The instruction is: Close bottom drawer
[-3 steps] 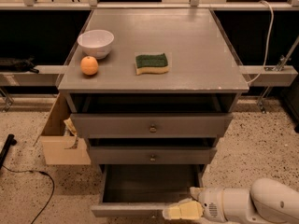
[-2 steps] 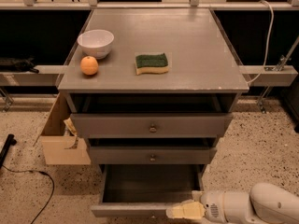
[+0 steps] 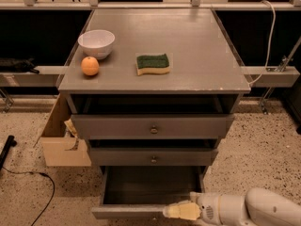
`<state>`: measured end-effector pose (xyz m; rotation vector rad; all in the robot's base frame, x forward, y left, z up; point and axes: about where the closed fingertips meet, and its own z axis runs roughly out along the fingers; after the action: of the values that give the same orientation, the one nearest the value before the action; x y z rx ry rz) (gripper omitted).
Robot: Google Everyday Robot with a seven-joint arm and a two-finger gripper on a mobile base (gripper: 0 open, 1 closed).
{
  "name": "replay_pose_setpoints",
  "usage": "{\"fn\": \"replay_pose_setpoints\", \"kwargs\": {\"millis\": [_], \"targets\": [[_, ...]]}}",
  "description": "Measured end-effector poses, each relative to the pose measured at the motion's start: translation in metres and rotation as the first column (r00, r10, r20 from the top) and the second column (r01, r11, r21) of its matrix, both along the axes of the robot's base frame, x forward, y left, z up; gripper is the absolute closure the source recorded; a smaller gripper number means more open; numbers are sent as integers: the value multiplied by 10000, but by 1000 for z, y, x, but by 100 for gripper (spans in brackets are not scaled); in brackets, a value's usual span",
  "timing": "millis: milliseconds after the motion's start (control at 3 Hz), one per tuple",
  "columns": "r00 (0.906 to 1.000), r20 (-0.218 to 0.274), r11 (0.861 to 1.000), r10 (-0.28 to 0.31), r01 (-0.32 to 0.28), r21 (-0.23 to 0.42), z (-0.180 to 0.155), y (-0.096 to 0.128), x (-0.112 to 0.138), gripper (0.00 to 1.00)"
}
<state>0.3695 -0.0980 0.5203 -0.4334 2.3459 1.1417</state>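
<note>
While the gripper [image 3: 181, 211] fronts the bottom drawer [image 3: 127, 212], a cardboard box [image 3: 63, 150] stands beside.

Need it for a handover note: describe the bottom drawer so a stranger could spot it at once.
Find the grey cabinet in the middle. The bottom drawer is its lowest, by the floor. Unlike the two drawers above, it is pulled far out, its dark box showing, with the claw at its front edge.

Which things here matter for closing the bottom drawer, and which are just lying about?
For the job: bottom drawer, pulled out; hand at its front panel, right end.
Lying about: bowl, orange, sponge on the cabinet top; cardboard box beside it.
</note>
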Motion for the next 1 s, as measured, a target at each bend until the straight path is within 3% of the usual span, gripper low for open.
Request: {"fn": "replay_pose_setpoints", "kwargs": {"millis": [333,667,1000], "targets": [[9977,358,9982,-584,577,190,-29,30,10,0],[9891,1070,9947,-1009,1022,-67,-51,52,18,0],[9746,1789,9868,-1349,1486,-651,-67,65,29,0]]}}
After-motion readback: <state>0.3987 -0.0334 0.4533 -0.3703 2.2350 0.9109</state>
